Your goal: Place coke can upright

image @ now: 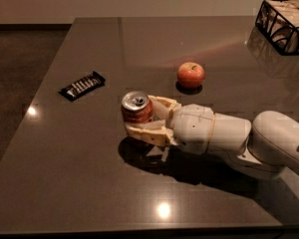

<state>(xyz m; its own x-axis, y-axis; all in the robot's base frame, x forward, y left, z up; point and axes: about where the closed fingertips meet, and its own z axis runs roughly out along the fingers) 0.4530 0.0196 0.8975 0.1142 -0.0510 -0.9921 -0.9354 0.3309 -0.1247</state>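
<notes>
The coke can (136, 108) is red with a silver pull-tab top facing up and slightly toward the camera. It stands upright on the dark table (89, 183) near its middle. My gripper (145, 117) reaches in from the right, and its cream fingers (148, 132) are opening around the can's body. The white arm (249, 138) stretches off to the right edge. A shadow lies on the table under the can and gripper.
A round red apple (191, 74) sits behind the gripper, a little to the right. A flat black candy bar wrapper (82, 85) lies to the left. A black wire basket (284, 19) stands at the far right corner. The table's left edge borders the floor.
</notes>
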